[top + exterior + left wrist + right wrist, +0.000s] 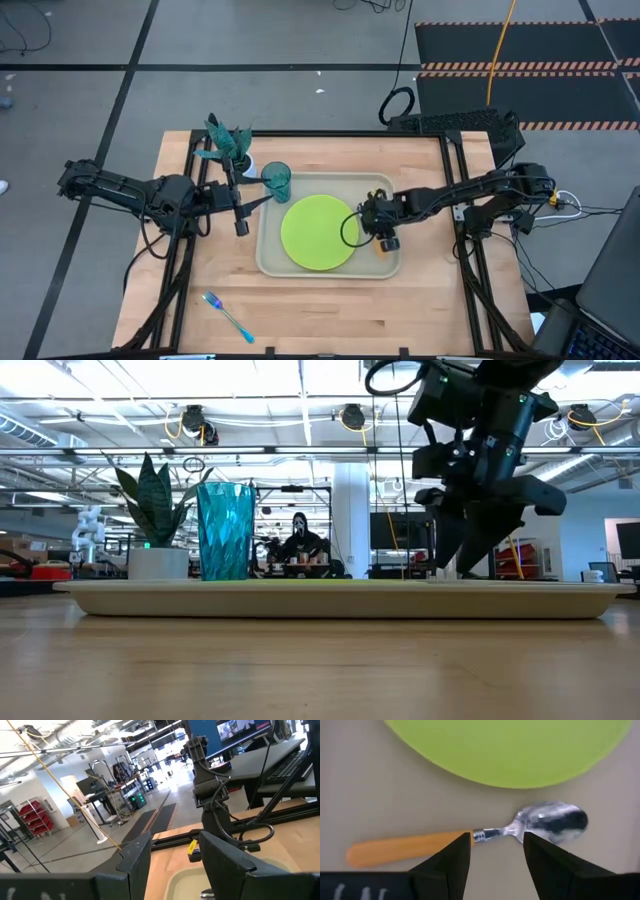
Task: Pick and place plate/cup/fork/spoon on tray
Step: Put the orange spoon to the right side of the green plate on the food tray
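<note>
The lime-green plate point(318, 232) lies flat in the beige tray point(268, 262). The teal cup point(277, 181) stands upright at the tray's far left corner. The spoon point(470, 837), orange handle and silver bowl, lies flat on the tray floor just right of the plate. My right gripper point(496, 850) points down over it, open, one finger on each side of the spoon's neck, touching nothing that I can see. The blue-handled fork point(228, 316) lies on the bare table near the front left. My left gripper point(250, 213) waits open and level by the tray's left rim.
A white pot with a green plant point(228, 148) stands just behind the cup, off the tray's far left corner. Black frame rails point(455, 170) run along the table's sides. Bare wood lies in front of the tray around the fork.
</note>
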You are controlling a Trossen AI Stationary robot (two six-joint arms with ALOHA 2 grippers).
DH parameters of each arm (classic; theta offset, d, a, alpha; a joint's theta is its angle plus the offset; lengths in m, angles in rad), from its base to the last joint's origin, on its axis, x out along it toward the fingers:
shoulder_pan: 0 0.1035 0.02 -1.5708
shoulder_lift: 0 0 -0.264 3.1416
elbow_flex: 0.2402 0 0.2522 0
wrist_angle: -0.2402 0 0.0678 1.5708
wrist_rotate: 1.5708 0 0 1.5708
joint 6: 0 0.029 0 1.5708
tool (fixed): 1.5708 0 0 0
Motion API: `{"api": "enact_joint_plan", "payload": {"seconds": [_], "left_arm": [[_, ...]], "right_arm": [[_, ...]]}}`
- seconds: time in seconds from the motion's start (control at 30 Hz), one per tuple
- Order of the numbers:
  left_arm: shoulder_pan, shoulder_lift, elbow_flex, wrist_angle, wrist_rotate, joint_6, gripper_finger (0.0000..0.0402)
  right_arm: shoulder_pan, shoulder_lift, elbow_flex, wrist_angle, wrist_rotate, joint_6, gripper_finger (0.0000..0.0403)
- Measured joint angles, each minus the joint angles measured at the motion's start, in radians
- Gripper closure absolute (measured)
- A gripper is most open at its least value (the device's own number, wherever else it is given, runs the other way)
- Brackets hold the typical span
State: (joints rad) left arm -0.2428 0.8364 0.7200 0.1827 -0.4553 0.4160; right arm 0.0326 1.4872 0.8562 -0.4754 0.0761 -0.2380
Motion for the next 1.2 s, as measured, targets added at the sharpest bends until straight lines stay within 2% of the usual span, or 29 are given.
{"api": "enact_joint_plan", "payload": {"seconds": [0.13, 0.27, 0.63, 1.2], "left_arm": [[0.0, 0.0, 0.0, -0.001, 0.0, 0.0, 0.0229], [0.0, 0.0, 0.0, -0.001, 0.0, 0.0, 0.0229], [0.0, 0.0, 0.0, -0.009, 0.0, 0.0, 0.0229], [0.0, 0.0, 0.0, -0.008, 0.0, -0.001, 0.0229]], "right_arm": [[-0.001, 0.0, 0.0, 0.001, -0.05, -0.072, 0.0229], [0.0, 0.0, 0.0, 0.001, -0.08, -0.046, 0.0229], [0.048, 0.044, -0.055, 0.072, -0.074, 0.022, 0.0229], [0.048, 0.046, -0.057, 0.095, -0.052, 0.054, 0.0229]]}}
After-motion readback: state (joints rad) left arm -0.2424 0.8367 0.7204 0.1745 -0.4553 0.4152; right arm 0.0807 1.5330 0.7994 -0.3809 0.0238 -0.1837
